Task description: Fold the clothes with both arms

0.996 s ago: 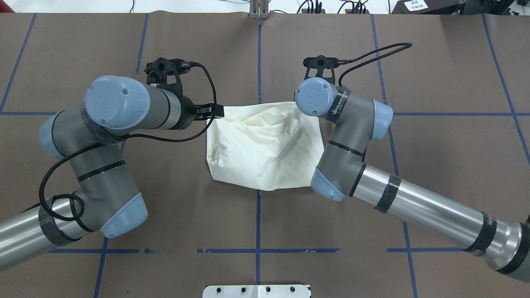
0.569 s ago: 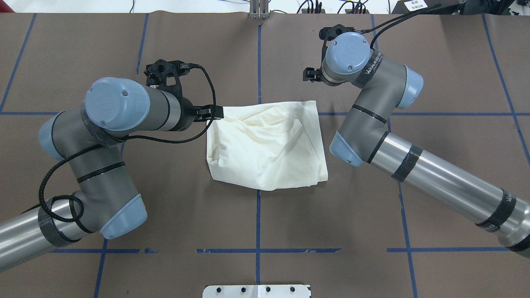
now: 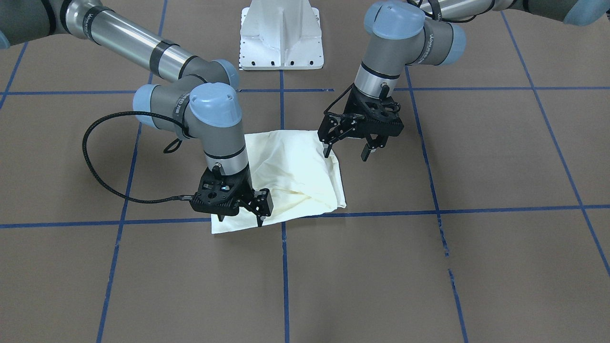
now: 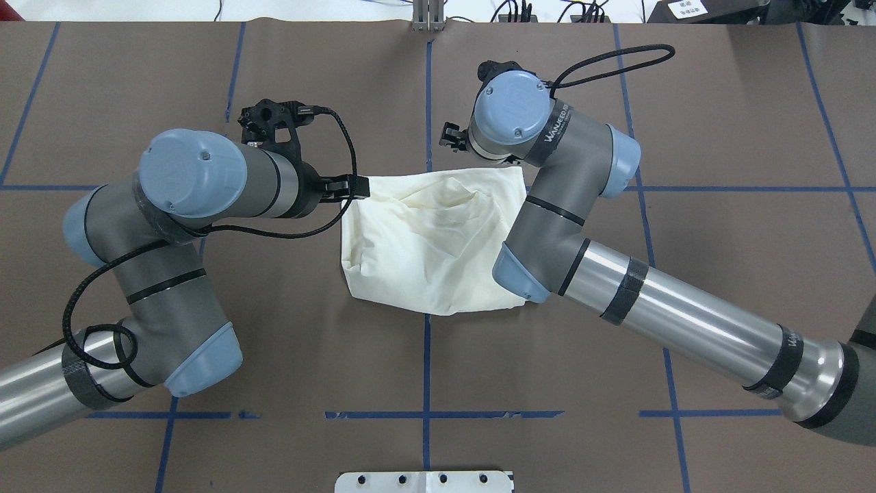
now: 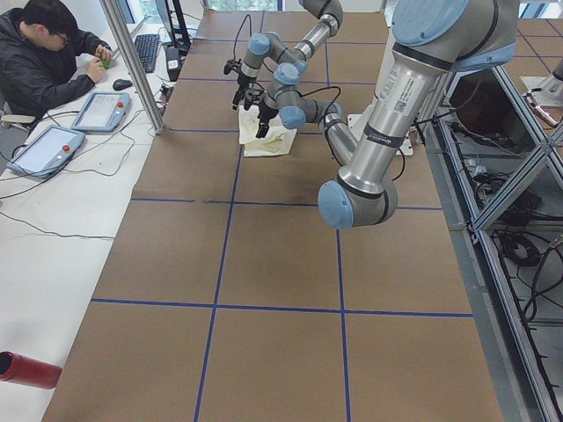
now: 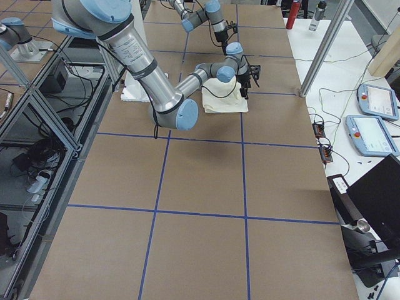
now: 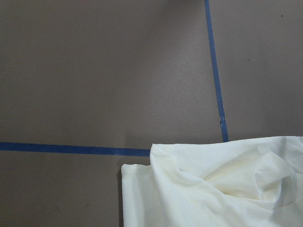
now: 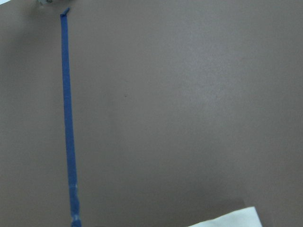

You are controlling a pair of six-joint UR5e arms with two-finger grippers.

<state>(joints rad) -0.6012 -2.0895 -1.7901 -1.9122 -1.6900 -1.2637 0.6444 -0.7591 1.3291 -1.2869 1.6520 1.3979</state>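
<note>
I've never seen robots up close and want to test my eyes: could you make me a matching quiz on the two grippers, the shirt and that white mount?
Things: 1 left gripper; 2 right gripper; 3 cream shirt; 4 white base mount.
Places: A at the edge of the table, robot's side; B rumpled, mid-table; C open, above the shirt's far edge; D open, at the shirt's left far corner.
Pairs: 1-D, 2-C, 3-B, 4-A.

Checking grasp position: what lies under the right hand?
The right hand, open, hangs over a corner of the cream shirt lying on the brown table. It does not touch the cloth.
</note>
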